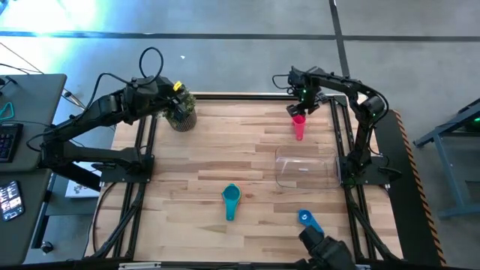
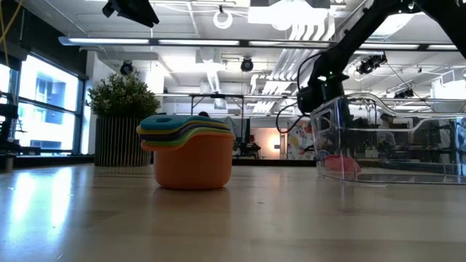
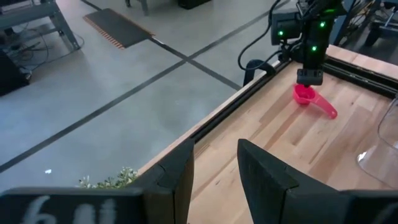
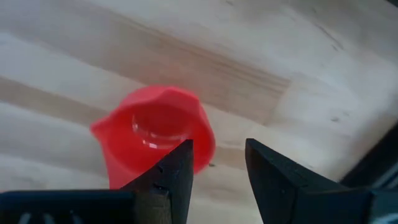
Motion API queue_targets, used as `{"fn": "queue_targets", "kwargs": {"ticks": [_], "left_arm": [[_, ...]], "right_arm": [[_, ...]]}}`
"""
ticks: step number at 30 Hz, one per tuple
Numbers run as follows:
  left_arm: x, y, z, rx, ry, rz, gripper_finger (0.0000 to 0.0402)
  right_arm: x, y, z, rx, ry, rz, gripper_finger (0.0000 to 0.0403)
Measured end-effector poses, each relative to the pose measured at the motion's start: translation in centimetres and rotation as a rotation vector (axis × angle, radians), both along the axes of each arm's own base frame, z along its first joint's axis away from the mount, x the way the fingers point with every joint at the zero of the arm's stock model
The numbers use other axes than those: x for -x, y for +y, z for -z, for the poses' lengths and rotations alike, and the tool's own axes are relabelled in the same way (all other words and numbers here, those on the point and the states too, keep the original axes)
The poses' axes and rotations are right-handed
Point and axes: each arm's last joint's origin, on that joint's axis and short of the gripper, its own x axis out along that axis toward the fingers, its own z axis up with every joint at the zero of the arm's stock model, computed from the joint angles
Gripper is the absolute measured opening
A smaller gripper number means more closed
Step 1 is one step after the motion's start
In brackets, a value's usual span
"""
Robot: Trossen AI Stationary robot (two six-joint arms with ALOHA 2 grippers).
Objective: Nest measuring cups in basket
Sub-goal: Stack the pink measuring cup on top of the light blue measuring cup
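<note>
Pale wooden tabletop [image 1: 225, 150] carries a magenta cup [image 1: 299, 126] near its far edge, beside the clear basket [image 1: 304, 168]. Right claw [image 1: 301, 109] hovers over its bowl, fingers narrowly parted, empty. Light, stiff, slick plastic — probably best pinched across the rim.

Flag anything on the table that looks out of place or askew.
The measuring cups are scattered: a magenta cup lies under the right gripper, a nested stack sits mid-table, and a blue cup lies at the near edge. The basket stands upright. Nothing looks damaged.
</note>
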Motion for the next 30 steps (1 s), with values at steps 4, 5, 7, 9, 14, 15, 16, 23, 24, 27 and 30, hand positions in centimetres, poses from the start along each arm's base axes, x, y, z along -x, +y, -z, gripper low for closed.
{"fn": "queue_targets", "kwargs": {"ticks": [4,5,7,9,14,15,16,23,24,27,30], "left_arm": [[0.0,0.0,0.0,-0.012,0.014,0.007,0.0113],[0.0,0.0,0.0,-0.015,0.016,0.008,0.0113],[0.1,0.1,0.0,-0.015,0.016,0.002,0.0113],[0.1,0.2,0.0,-0.015,0.017,-0.004,0.0113],[0.2,0.5,0.0,-0.017,0.019,-0.021,0.0113],[0.3,0.5,0.0,-0.017,0.019,-0.023,0.0113],[0.3,0.6,0.0,-0.017,0.019,-0.026,0.0113],[0.3,0.7,0.0,-0.016,0.019,-0.032,0.0113],[0.3,0.7,0.0,-0.015,0.019,-0.032,0.0113],[0.3,0.7,0.0,-0.015,0.019,-0.032,0.0113],[0.4,0.7,0.0,-0.014,0.020,-0.032,0.0113]], "right_arm": [[0.0,0.0,0.8,0.025,-0.021,0.015,0.0138],[0.0,0.0,1.0,0.030,-0.024,0.020,0.0138],[0.0,0.0,1.3,0.041,-0.021,0.033,0.0138],[0.1,0.1,1.5,0.048,-0.005,0.037,0.0138],[0.2,0.2,1.6,0.047,0.006,0.058,0.0117],[0.2,0.2,1.6,0.047,0.007,0.064,0.0105],[0.2,0.2,1.6,0.048,0.008,0.072,0.0090],[0.2,0.2,1.6,0.050,0.010,0.101,0.0012],[0.2,0.3,1.6,0.049,0.011,0.110,0.0015],[0.2,0.4,1.5,0.040,0.017,0.110,0.0009],[-0.1,0.6,1.2,0.028,0.029,0.100,0.0005]]}}
